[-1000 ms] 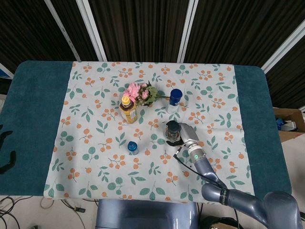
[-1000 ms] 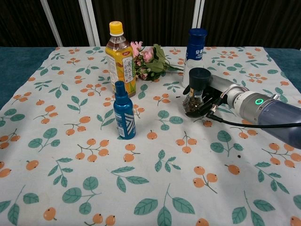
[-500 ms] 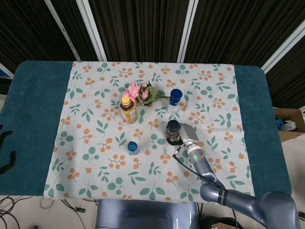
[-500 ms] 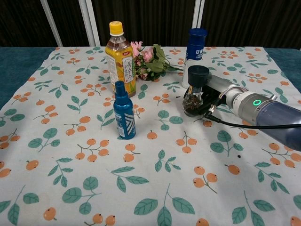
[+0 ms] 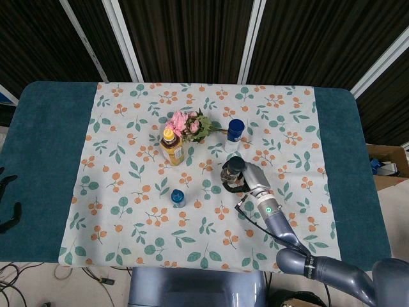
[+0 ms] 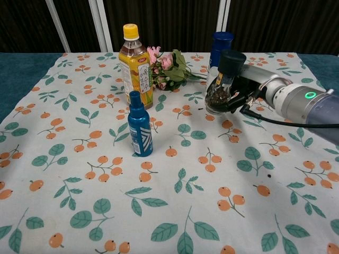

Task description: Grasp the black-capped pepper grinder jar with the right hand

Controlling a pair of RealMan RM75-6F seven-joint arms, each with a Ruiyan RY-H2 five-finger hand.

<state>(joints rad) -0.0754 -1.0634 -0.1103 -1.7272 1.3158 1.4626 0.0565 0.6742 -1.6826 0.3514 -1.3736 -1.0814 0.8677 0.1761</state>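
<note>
Now the clear glass pepper grinder jar with the black cap point(image 6: 223, 80) is up off the surface and tipped, with its cap leaning toward the right edge. A second ago it stood straight up on the leafy orange-berry tablecloth point(image 6: 159, 201). The right robot hand point(image 6: 249, 87) wraps its fingers around the jar's body from the right side, so it is grasping the jar. I think the jar tips because the robot hand turns a little as it lifts.

From above, the jar point(image 5: 232, 171) sits near the middle of the surface, a bit toward the right edge, in the right robot hand point(image 5: 250, 179). The left robot hand shows only its fingers, at the left edge of this view.

Nothing else has moved. The yellow-capped tea bottle point(image 6: 135, 58), the small blue spray bottle point(image 6: 139, 124), the pink flower bunch point(image 6: 168, 67) and the white bottle with the blue cap point(image 6: 220, 47) stay in their places. The blue-capped bottle is just behind the lifted jar, toward the far edge, so I think the robot hand should take care not to bump it.
</note>
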